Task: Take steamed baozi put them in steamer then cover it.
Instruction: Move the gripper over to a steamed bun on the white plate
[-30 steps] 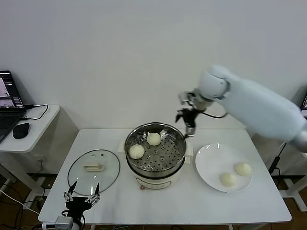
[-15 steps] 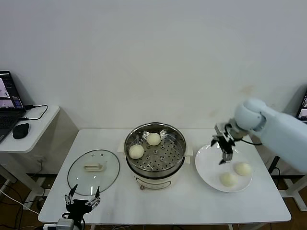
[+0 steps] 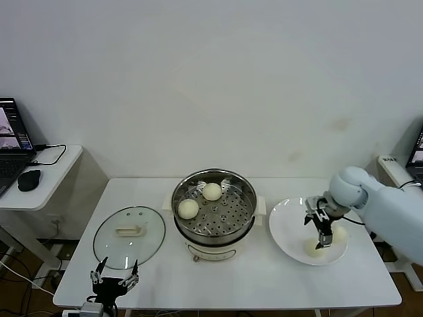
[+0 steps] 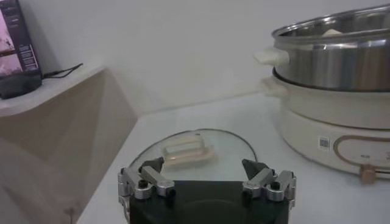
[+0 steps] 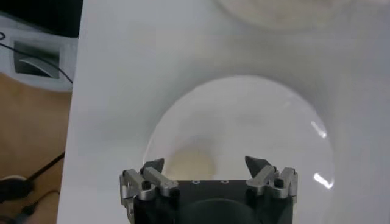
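Note:
The steamer [image 3: 246, 232] stands mid-table with two steamed baozi on its perforated tray, one [image 3: 211, 191] toward the back and one [image 3: 188, 209] at the left. Another baozi [image 3: 311, 247] lies on the white plate [image 3: 291, 224]; a further one is mostly hidden behind my right gripper [image 3: 322, 232]. That gripper hangs open just above the plate, and in the right wrist view a baozi [image 5: 190, 164] lies between its fingertips [image 5: 153, 165]. The cover [image 3: 129, 236] lies flat on the table left of the steamer. My left gripper [image 3: 114, 282] waits open at the table's front left edge, near the cover [image 4: 189, 152].
A side table [image 3: 56, 165] with a laptop and a mouse [image 3: 28, 179] stands to the left. The steamer's cream base [image 4: 341, 131] rises right of the cover in the left wrist view. Bare tabletop [image 3: 264, 277] runs along the front.
My right arm has swung from behind the steamer over to the plate and come down over the baozi there. The left gripper has sunk slightly.

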`<state>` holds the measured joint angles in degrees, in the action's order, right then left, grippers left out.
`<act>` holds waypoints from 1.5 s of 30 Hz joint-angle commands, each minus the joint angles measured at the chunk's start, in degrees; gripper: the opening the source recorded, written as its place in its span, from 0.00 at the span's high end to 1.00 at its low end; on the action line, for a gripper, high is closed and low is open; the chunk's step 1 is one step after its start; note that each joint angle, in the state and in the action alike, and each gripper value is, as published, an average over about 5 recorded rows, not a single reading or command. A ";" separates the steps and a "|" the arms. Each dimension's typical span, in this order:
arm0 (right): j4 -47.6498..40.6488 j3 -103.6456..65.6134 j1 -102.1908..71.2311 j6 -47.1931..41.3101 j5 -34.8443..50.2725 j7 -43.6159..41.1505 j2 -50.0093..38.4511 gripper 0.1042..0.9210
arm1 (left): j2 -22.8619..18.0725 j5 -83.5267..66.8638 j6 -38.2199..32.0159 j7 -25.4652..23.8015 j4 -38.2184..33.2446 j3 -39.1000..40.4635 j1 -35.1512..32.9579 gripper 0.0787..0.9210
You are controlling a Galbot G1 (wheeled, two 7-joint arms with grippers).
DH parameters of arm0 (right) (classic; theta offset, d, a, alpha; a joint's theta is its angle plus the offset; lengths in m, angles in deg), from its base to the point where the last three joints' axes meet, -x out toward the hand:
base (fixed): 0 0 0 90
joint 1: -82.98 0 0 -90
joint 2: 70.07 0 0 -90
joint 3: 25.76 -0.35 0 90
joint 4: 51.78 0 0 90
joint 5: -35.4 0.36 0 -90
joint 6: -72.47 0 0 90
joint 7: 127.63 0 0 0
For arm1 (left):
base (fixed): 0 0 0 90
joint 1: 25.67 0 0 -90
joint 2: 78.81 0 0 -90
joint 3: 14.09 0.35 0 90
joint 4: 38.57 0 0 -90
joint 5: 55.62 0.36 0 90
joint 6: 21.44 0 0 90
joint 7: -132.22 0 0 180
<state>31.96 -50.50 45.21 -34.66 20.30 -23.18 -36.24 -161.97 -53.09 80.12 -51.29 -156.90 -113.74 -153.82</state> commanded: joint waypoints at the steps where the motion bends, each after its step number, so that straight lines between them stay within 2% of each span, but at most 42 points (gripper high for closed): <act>1: -3.01 -2.30 -3.94 0.40 -2.15 0.62 0.52 0.12 | 0.03 0.20 0.04 0.01 0.41 0.02 -0.09 0.12; 36: -10.69 -4.33 -6.46 2.08 -5.13 2.20 4.85 0.12 | -0.23 1.28 -0.09 0.02 2.89 0.36 0.95 0.12; 45: -10.50 -4.70 -6.60 1.99 -4.84 2.10 4.34 0.29 | -0.35 1.32 -0.07 0.04 2.95 0.50 1.15 0.12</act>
<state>21.85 -55.09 38.71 -32.69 15.52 -21.24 -32.00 -162.36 -51.83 80.04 -51.25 -154.01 -113.25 -152.67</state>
